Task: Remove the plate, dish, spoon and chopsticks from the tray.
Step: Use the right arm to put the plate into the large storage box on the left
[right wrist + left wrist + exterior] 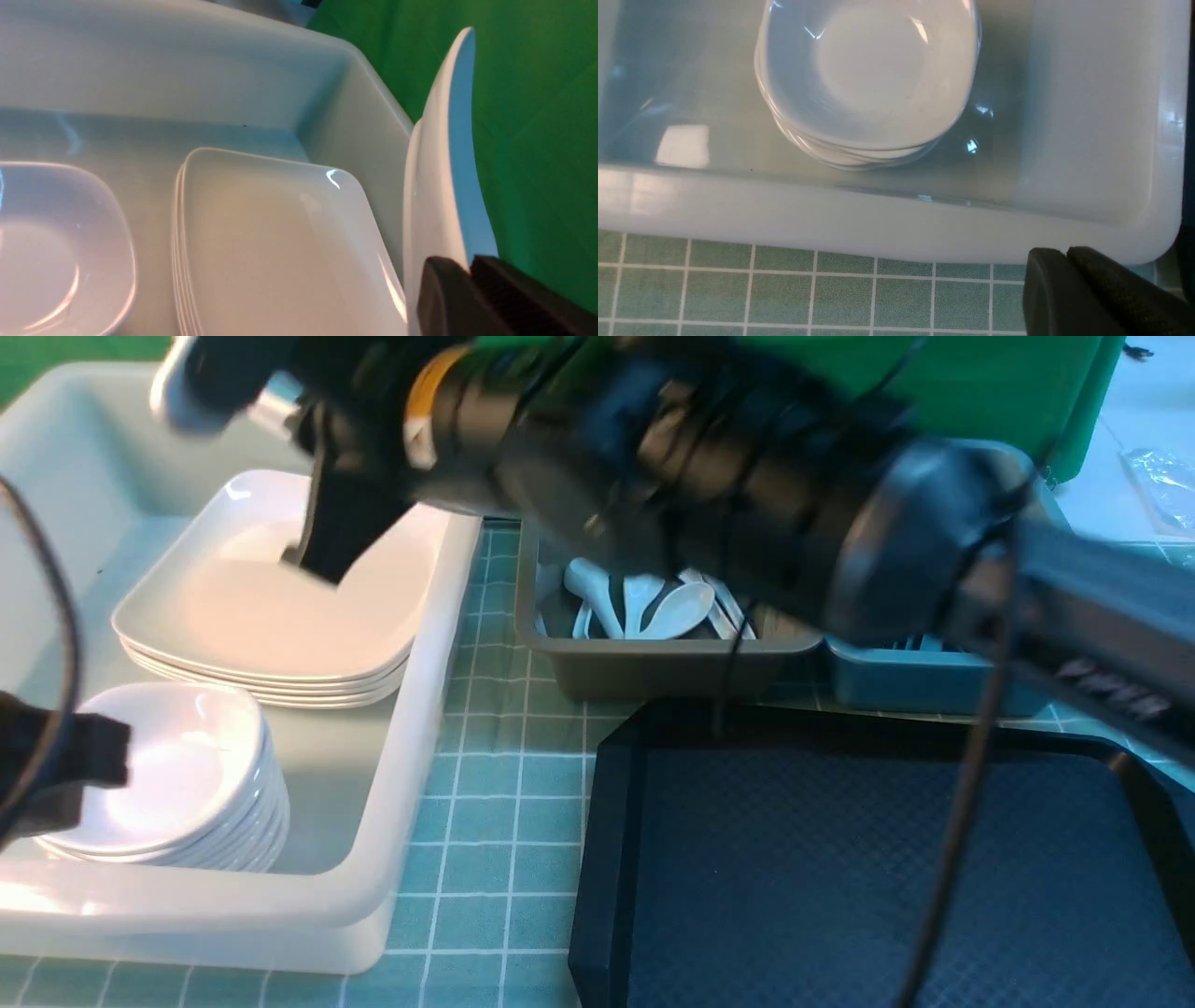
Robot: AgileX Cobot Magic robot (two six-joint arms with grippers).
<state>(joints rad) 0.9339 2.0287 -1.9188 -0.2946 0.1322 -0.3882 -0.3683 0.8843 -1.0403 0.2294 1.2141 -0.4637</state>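
No text, label, brand or number can be read. Pale marks [1116, 689] on the right arm [747, 495], at the front view's right edge, are too blurred.

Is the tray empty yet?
Empty, as far as visible: the tray has a bare textured floor; its far edge is mostly in view.

**Camera Placement**

Front view looks forward and down over the counter [485, 803] and tray [840, 877], with the right arm [709, 467] close across it. Both wrist views look closely into the white tub [420, 709]. All three share its stacked small dishes [177, 775].
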